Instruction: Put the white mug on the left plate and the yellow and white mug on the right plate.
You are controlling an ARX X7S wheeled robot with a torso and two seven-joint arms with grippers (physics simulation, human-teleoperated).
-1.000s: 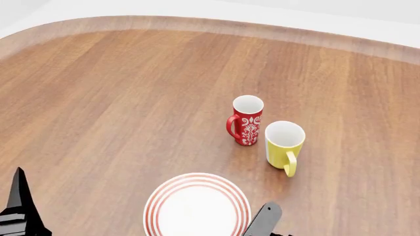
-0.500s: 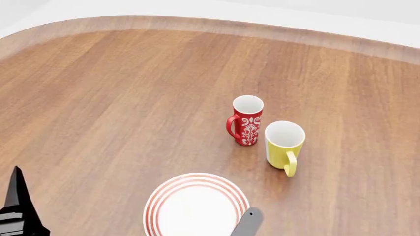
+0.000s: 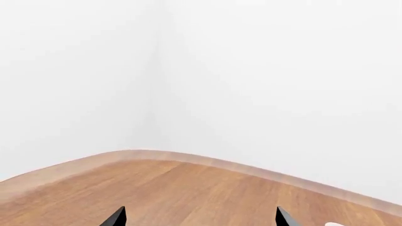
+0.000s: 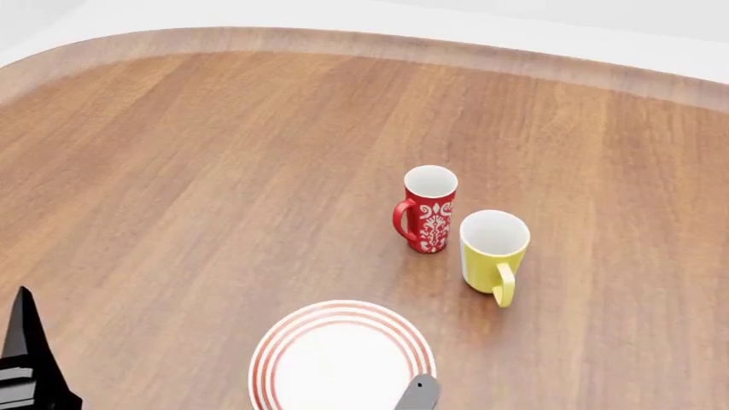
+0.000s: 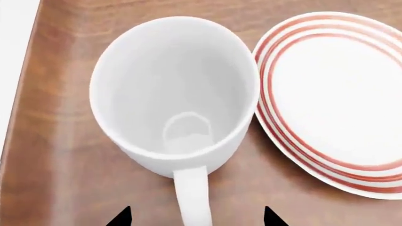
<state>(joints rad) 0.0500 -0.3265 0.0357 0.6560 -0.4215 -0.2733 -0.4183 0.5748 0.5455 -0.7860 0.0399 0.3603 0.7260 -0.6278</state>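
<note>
Under the open right gripper (image 5: pixel 196 217), white mug (image 5: pixel 172 94) looks glossy, rigid, breakable; I'd pinch its handle (image 5: pixel 192 197).

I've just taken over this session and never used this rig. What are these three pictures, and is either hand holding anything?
You are driving a simulated two-armed robot at a brown wooden table. One picture is from its head, looking down; the other two come from cameras near each hand.

The head view shows a tall red mug with white pattern, a small yellow mug with white inside and a round white plate with red rings. The black shape low at the side is the left hand.

The right hand camera looks straight into a large glossy all-white mug standing beside a red-ringed plate; its open fingertips flank the handle, gripping nothing. The left hand's camera sees only table and wall; it is open and empty.
</note>
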